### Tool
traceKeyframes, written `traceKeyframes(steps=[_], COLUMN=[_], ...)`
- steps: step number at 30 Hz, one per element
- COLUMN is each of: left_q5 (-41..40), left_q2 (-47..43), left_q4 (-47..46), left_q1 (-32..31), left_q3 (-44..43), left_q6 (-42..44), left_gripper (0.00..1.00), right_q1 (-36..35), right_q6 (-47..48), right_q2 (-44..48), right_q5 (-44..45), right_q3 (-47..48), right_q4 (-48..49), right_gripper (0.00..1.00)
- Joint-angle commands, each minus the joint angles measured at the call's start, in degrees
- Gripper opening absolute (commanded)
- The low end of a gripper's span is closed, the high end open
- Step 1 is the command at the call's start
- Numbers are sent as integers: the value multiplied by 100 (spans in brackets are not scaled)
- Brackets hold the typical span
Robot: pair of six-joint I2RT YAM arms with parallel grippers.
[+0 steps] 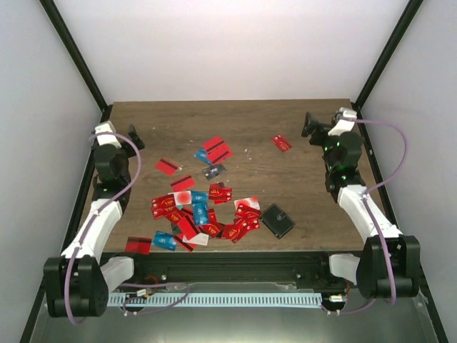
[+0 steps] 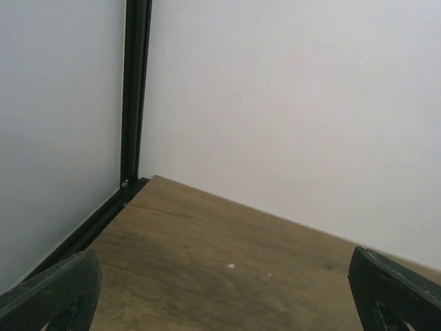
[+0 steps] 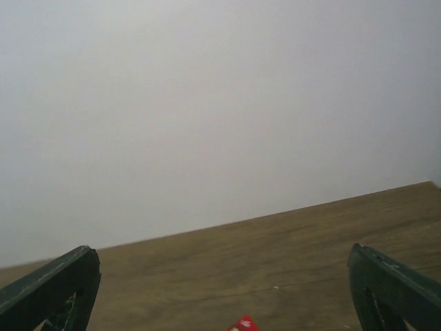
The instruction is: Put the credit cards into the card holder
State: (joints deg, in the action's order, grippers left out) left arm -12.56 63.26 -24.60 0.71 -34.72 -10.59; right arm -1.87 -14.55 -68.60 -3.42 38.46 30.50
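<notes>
- Your left claw [image 1: 134,140] is hovering at the left edge of the top view, over the table [image 1: 300,182]. In its wrist view the fingers [image 2: 55,293] are standing wide apart with nothing between them.
- Your right claw [image 1: 310,128] is hovering at the upper right of the top view. Its fingers [image 3: 52,289] are also standing wide apart and gripping nothing.
- The credit cards [image 1: 200,214] are mostly lying in a loose, overlapping heap at the lower centre of the top view, and a few more are lying above it near the middle.
- A lone red card [image 1: 281,143] is lying apart from the rest, just left of your right claw. Its corner is poking in at the bottom edge of the right wrist view.
- The card holder [image 1: 277,220] is lying shut and flat on the table, just right of the heap and clear of both claws.
</notes>
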Motion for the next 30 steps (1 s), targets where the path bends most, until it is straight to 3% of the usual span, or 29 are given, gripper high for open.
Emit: traceKeyframes(steps=[1, 3, 7, 12, 16, 22, 30], left_q5=[201, 416, 1207, 2245, 1980, 1923, 1987], left_q2=[-457, -593, -367, 124, 311, 789, 1492], left_q4=[2126, 2657, 3723, 4394, 4562, 4689, 4395], left_q1=[7, 23, 39, -117, -747, -1751, -3143], left_q3=[-743, -976, -1442, -1339, -1163, -1192, -1061], left_q6=[-1332, -1725, -1736, -1715, -1554, -1367, -1670], left_gripper=[100, 100, 100, 100, 100, 99, 83], right_q1=[29, 18, -10, -417, -1196, -2435, -3150], right_q6=[-1177, -1107, -1228, -1211, -1234, -1587, -2060], right_q2=[-104, -289, -398, -608, -995, -1407, -1528], right_q5=[-542, -1006, -1497, -1983, -1919, -1099, -1403], right_q3=[973, 1345, 1558, 1632, 1612, 1581, 1228], right_q4=[-2204, -2643, -3179, -3829, -4162, -4560, -4448], right_gripper=[100, 100, 100, 100, 100, 100, 100])
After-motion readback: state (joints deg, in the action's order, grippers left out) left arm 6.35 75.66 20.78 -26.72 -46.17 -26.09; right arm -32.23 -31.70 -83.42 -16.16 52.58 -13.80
